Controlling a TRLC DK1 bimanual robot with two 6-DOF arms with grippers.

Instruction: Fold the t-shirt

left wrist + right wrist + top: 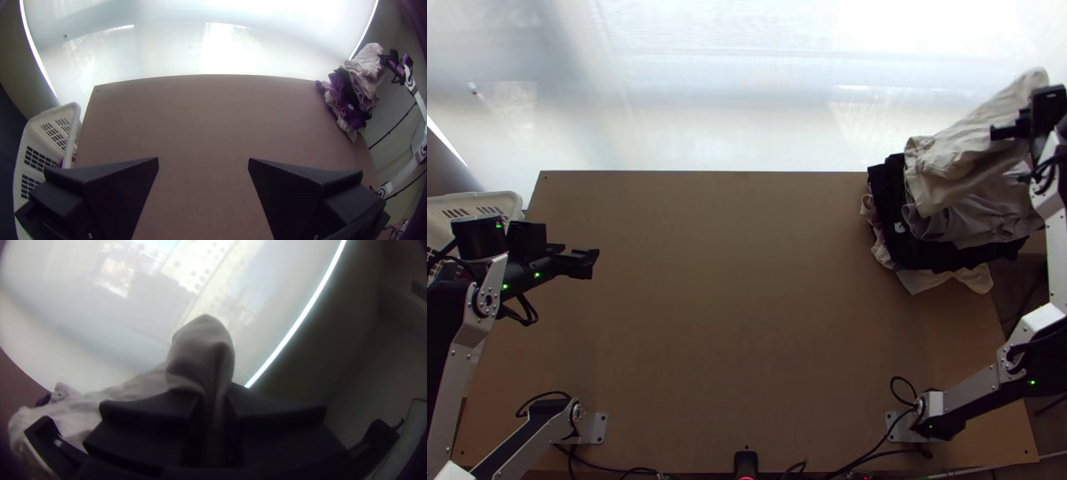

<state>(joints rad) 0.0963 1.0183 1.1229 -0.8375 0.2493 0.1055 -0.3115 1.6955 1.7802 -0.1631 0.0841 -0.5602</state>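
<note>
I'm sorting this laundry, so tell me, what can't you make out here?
- Top view: most of the lower garments, covered by the pale garment
- Top view: the basket's far side, cut off by the left edge
- Left wrist view: most of the basket's inside, hidden by its wall
- Right wrist view: the pale garment's pinched part, hidden by the right claw

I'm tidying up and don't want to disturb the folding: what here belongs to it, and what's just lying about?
For the folding:
pale garment, perhaps the t-shirt, pinched in the right gripper
left gripper, open

Lying about:
black clothing piled beneath it
white basket
</note>
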